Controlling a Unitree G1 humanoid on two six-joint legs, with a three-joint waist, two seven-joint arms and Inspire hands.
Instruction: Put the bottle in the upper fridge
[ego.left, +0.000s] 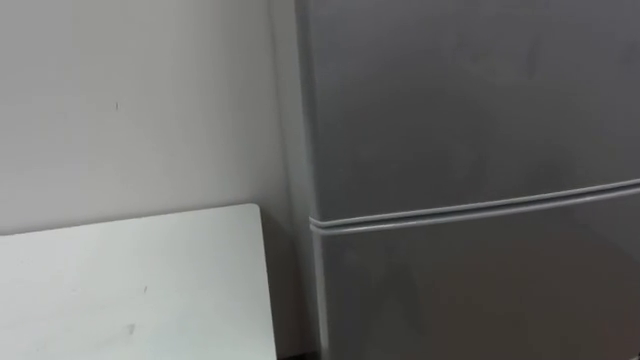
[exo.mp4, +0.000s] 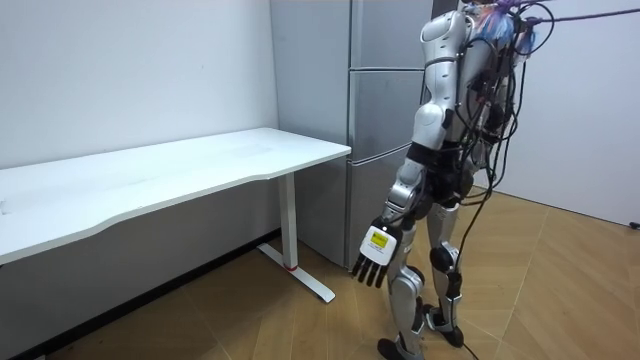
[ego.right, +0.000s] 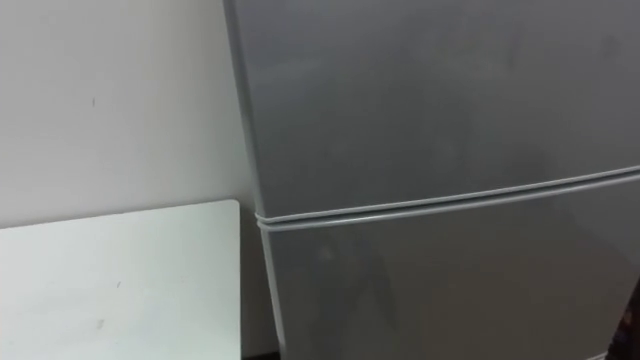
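A grey three-door fridge (ego.left: 470, 100) stands close in front of me, its doors all shut, with pale seams (ego.left: 470, 208) between them. In the room view I stand facing the fridge (exo.mp4: 375, 110), a short step from it. My left arm hangs straight down at my side. My left hand (exo.mp4: 375, 250) is open at thigh height, fingers straight and pointing to the floor, holding nothing.
A white table (ego.left: 130, 290) stands against the wall just left of the fridge; its corner nearly touches the fridge's side. In the room view the table (exo.mp4: 170, 175) runs far to the left, on a white leg (exo.mp4: 290, 225). Wooden floor (exo.mp4: 560, 290) lies open behind me.
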